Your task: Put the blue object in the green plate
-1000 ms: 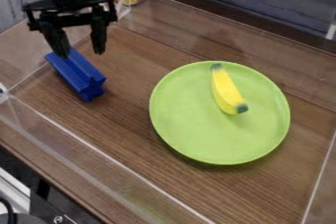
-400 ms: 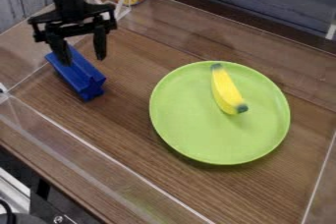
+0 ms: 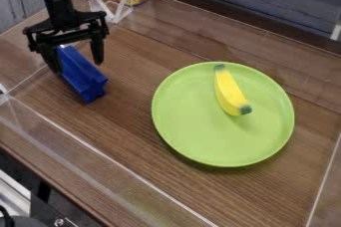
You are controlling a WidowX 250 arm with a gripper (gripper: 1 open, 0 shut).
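Block (image 3: 84, 80): lies at ten o'clock from the plate (image 3: 200, 141), by the pincer (image 3: 76, 58), fingertips apart

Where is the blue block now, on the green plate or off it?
Off it: the blue block lies on the wooden table, left of the green plate.
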